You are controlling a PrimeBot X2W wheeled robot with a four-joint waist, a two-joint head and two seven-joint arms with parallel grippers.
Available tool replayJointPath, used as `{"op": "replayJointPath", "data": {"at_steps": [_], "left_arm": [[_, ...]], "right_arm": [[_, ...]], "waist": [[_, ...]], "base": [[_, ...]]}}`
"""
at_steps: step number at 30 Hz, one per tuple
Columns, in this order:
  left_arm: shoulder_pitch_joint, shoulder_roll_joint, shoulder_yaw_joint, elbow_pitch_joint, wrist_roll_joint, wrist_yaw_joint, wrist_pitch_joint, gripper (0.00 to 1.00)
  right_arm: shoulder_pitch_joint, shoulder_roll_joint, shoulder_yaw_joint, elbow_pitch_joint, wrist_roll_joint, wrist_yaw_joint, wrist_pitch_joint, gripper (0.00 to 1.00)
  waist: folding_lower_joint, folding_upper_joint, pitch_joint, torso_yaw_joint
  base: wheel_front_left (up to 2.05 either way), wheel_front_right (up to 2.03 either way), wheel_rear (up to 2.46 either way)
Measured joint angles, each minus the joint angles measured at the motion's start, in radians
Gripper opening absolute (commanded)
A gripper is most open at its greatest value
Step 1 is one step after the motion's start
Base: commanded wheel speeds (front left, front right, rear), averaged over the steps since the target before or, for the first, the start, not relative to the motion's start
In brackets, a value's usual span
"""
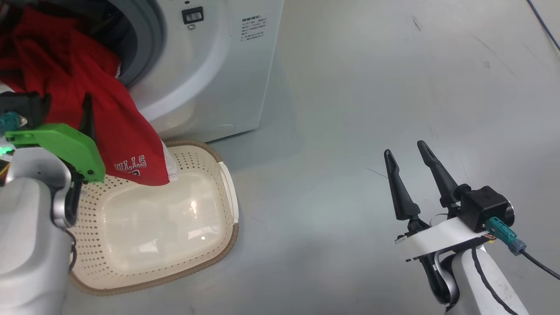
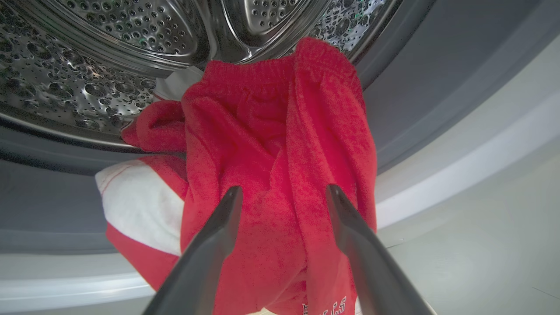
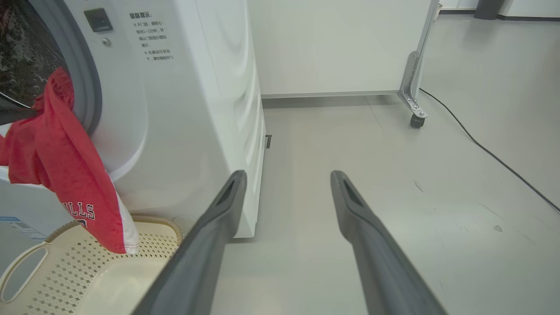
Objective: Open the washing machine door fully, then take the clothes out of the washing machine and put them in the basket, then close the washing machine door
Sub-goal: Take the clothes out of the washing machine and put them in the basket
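Unloading step: clothes draped out of washing machine mouth, hem dangling over basket. Both spread, nothing pinched: left tool at the fabric, right tool well apart. Next: pinch, pull clear, drop in.

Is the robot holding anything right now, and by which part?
Nothing is held. The left hand has its fingers spread in front of the red clothes hanging from the washing machine; the right hand is open over the floor.

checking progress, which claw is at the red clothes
The left claw: its open fingers frame the red clothes hanging from the washing machine. The right claw is open over the floor.
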Motion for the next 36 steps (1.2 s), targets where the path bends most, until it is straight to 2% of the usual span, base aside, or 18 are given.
{"op": "replayJointPath", "data": {"at_steps": [11,19,20,21,29,36], "left_arm": [[-0.085,0.027,0.027,0.106,-0.008,0.002,0.107,1.0],[-0.136,0.032,0.051,0.182,-0.021,0.027,0.161,1.0],[-0.141,0.032,0.051,0.196,-0.022,0.028,0.17,0.94],[-0.142,0.032,0.051,0.202,-0.025,0.028,0.171,0.0],[-0.151,0.023,0.031,0.223,-0.028,0.026,0.172,0.0],[-0.151,0.01,0.03,0.205,-0.023,0.026,0.087,0.0]], "right_arm": [[-0.017,0.002,0.017,0.011,0.03,0.006,0.0,1.0],[-0.021,0.003,0.02,0.014,0.04,0.006,0.0,1.0],[-0.023,0.003,0.021,0.014,0.04,0.006,0.0,1.0],[-0.024,0.003,0.021,0.014,0.041,0.006,0.0,1.0],[-0.029,0.003,0.018,0.017,0.042,0.004,0.0,1.0],[-0.029,0.003,0.009,0.017,0.041,0.002,0.0,1.0]], "waist": [[-0.0001,0.0,0.03,-0.051],[0.0,0.0,0.031,-0.068],[0.0,0.0,0.03,-0.069],[0.0,0.0,0.029,-0.07],[0.0,0.0,0.021,-0.067],[0.0,0.0,0.015,-0.053]], "base": [[0.0,0.0,0.0],[0.0,0.0,0.0],[0.0,0.0,0.0],[0.0,0.0,0.0],[0.0,0.0,0.0],[0.0,0.0,0.0]]}}
